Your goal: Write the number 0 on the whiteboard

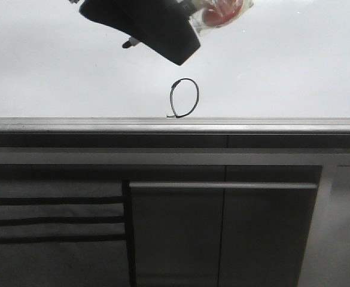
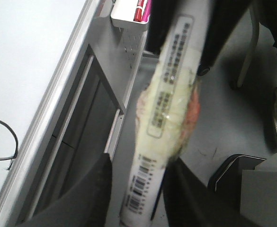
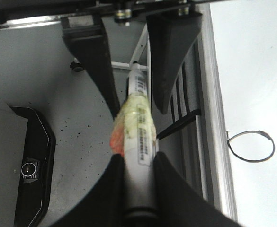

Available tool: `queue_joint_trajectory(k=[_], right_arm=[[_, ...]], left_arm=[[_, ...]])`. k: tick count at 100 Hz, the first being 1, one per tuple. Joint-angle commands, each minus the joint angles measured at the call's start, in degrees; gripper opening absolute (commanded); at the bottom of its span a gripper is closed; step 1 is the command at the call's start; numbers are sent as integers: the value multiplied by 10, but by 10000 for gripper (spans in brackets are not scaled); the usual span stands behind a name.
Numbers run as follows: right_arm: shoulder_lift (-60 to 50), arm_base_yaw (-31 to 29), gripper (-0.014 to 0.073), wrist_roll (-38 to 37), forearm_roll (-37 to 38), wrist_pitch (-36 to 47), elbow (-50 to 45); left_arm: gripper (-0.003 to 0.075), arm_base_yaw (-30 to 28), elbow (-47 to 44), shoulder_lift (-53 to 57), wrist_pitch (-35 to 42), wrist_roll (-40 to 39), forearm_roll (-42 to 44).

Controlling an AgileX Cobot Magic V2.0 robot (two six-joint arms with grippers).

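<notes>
Right gripper (image 3: 139, 158): we see it pinching the marker (image 3: 139, 137) at one end, both fingers (image 3: 169, 189) pressed against the barrel with no gap showing

Left gripper (image 2: 140, 165): its fingers straddle the other end of the same marker, the barcode end. One finger sits against the barrel, while the other shows a thin sliver of grey floor beside it. We can't tell if it's really clamped or just loosely around it

So both grippers are on one marker, facing each other along its length. Yellowish wrap (image 2: 169, 118) with a red patch covers the marker's middle, between the two grippers

The number 0 (image 1: 185, 98) is already on the whiteboard (image 1: 55, 66): a thin black oval, taller than wide, slightly tilted. In the front view it's just below the dark gripper mass and clear of it, nothing touching it. Marker tip (image 1: 128, 43) pokes out of the far side of that mass, well apart from the 0. From both wrist cameras the 0 sits off to the side of the fingers, out past the grey edge strip (image 1: 103, 122)

The bottom of the 0 nearly reaches that strip. Dark cabinet panels (image 1: 222, 233) lie beyond the strip, on the side away from the 0
</notes>
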State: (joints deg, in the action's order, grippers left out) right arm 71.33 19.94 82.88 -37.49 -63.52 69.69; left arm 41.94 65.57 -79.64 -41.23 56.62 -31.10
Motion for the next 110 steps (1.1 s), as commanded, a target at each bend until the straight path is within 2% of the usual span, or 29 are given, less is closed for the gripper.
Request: queue_joint_trajectory(k=[1,10,27,34,48,61,73,84,97,110], right_arm=[[-15,1,-13,5,-28,12,14],[-15,1,22,5,-28,12,14],[-15,1,251,5,-28,22,14],[-19,1,309,4,-27,25,15],[-40,-24,312,-53,-12,13,33],[-81,-86,312,-133,16,15,39],[-110,-146,312,-175,16,9,32],[-122,-165,312,-175,14,5,15],[-122,-165,312,-175,14,14,-3],[-123,-165,312,-175,13,22,-10]], left_arm=[[167,3,20,20,17,-1,-18],[120,3,20,20,17,-1,-18],[54,3,20,20,17,-1,-18],[34,3,20,20,17,-1,-12],[-4,-18,19,20,18,-12,9],[-20,-88,6,20,39,-58,9],[-20,-158,-29,20,135,-97,0],[-20,-203,-79,19,284,-116,-70],[-20,-214,-122,11,438,-114,-145],[-20,-215,-132,-8,498,-114,-147]])
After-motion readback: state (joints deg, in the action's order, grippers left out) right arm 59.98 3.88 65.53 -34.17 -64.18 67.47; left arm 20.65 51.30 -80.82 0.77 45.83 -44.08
